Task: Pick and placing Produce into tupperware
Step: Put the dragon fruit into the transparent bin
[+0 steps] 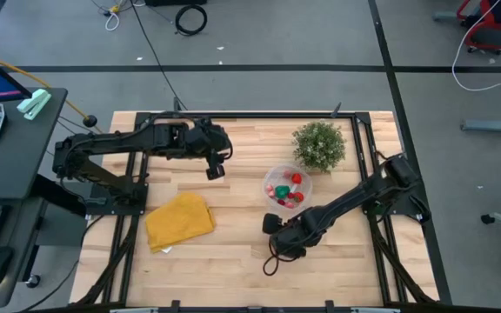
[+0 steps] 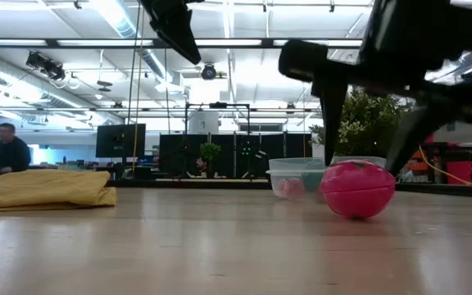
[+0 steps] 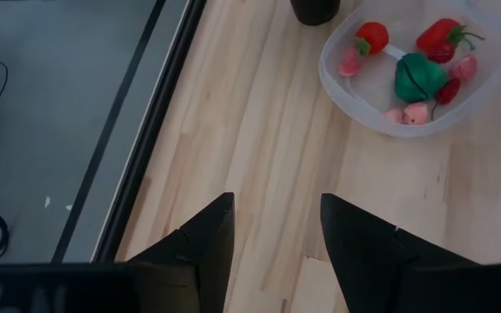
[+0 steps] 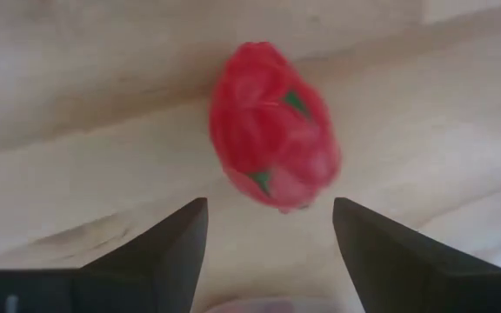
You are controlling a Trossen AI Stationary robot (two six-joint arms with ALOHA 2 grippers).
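A pink-red toy fruit point(image 4: 275, 139) with green flecks lies on the wooden table point(image 1: 233, 261), in front of the tupperware point(image 2: 289, 168) in the low view. My right gripper point(image 4: 268, 228) hangs open just over the fruit point(image 2: 357, 188), pointing steeply down. Its fingers are still above the fruit without touching it. The round clear tupperware point(image 1: 269, 184) holds several red, pink and green pieces of produce point(image 3: 420, 76). My left gripper point(image 3: 277, 217) is open and holds nothing. It hovers high above the table, left of the tupperware point(image 3: 333, 87).
A bushy green potted plant point(image 1: 318, 145) stands just beyond the tupperware at the back right. A folded yellow cloth point(image 1: 179, 220) lies at the left front. Bare wood lies between cloth and right gripper point(image 1: 272, 224). A person sits in the room behind.
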